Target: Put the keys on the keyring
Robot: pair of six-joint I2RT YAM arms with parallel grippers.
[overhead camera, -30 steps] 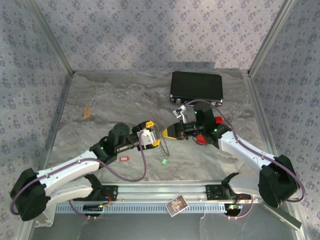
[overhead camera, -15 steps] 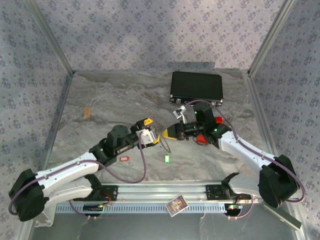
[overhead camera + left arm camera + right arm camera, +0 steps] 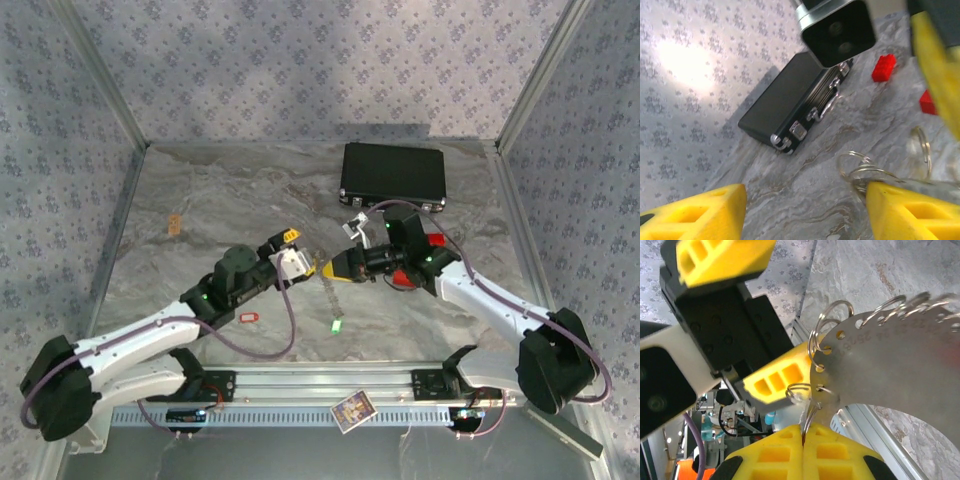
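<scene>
The keyring (image 3: 880,365) is a silvery metal plate with several small split rings along its edge, held above the table. My right gripper (image 3: 804,432) is shut on a thin ring at the plate's rim, and sits mid-table in the top view (image 3: 337,266). My left gripper (image 3: 302,252) is open; in its wrist view (image 3: 800,215) one yellow finger (image 3: 910,210) sits against the plate and rings (image 3: 865,170). The green and white key (image 3: 336,325) hangs from the keyring below the grippers. The red key (image 3: 248,318) lies beside the left arm.
A black case (image 3: 392,172) lies at the back of the table (image 3: 220,200), also in the left wrist view (image 3: 790,102). Red bricks (image 3: 883,66) (image 3: 928,102) sit near the right arm. A small tan piece (image 3: 174,225) lies far left; a card (image 3: 352,408) rests on the front rail.
My left gripper has drawn back and to the left a little, still open. The green and white key has shifted slightly to the right. The right gripper has stayed shut on the keyring.
</scene>
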